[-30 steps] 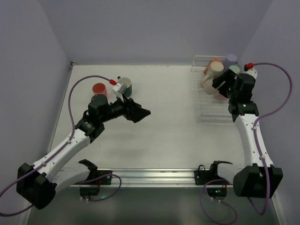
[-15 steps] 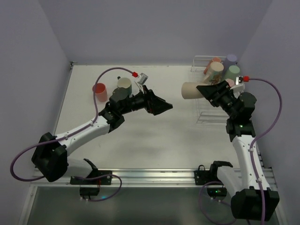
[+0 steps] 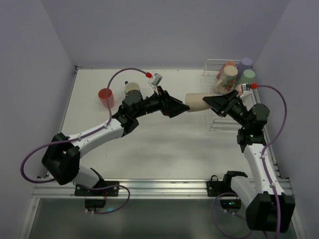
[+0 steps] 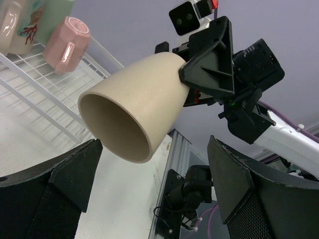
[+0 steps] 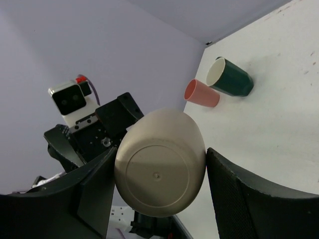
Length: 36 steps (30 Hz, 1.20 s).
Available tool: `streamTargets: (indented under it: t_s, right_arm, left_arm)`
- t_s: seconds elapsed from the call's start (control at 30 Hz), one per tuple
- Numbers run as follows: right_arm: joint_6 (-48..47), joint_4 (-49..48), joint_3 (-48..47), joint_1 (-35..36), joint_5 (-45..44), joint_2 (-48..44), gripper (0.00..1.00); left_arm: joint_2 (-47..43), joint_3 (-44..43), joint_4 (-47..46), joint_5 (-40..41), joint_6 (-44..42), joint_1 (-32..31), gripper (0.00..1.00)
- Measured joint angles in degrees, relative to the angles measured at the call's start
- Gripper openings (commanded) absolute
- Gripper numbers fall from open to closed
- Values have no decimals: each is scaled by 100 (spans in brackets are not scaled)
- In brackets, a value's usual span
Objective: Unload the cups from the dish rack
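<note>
Progress: red cup (image 3: 105, 94) and dark green cup (image 3: 132, 88) stand on the table, upper left of the top view. Five are left in the dish rack (image 3: 222, 122), upper right: salmon, lavender, light green, cream, plus a pink cup (image 4: 67, 42).

Tan cup (image 3: 197, 101) is mid-air at centre. The right gripper (image 3: 212, 102) clamps its closed end, with fingers (image 5: 234, 199) against both sides. The left gripper (image 3: 178, 106) is spread wide, fingers (image 4: 75, 174) flanking the open mouth, apart from it.
</note>
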State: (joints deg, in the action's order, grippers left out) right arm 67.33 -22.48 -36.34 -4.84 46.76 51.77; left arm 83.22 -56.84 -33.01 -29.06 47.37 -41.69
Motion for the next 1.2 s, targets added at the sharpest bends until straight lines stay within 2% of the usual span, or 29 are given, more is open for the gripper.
streamTargets:
  t_s: [0.17,0.27,0.53,0.63,0.67,0.73,0.77,0.87,0.9,1.0,1.1,1.2]
  right_arm:
    - [131,-186,28,0,229,39,37]
    - [199,-302,39,7,295,48,38]
    - [236,-459,103,160,376,358,38]
    - [256,-544,103,229,367,417,38]
    - [258,-562,103,245,367,417,38]
    - [284,-634,103,308,356,422,38]
    - [282,-673,103,326,326,422,38]
    - [315,-758,122,332,260,457,39]
    - [339,-785,127,337,243,483,41]
    - [393,-861,136,365,234,509,67]
    - [358,-826,160,398,205,505,87]
    - [140,-487,184,415,162,468,98]
  left_arm:
    - [278,-142,-57,9,4,0,90]
    - [393,-195,-105,7,22,-2,84]
    - [476,-210,-647,-142,339,-15,61]
    - [544,-210,-743,-170,485,-13,48]
    - [577,-210,-787,-184,533,-13,37]
    - [612,-208,-802,-179,601,-9,28]
    - [619,-208,-811,-190,654,0,18]
    - [581,-208,-938,-205,767,-2,5]
    - [553,-208,-935,-208,774,-2,2]
    - [448,-208,-833,-162,723,-22,0]
    - [328,-227,-496,-72,522,-44,0]
    - [229,-597,507,280,-81,-92,0]
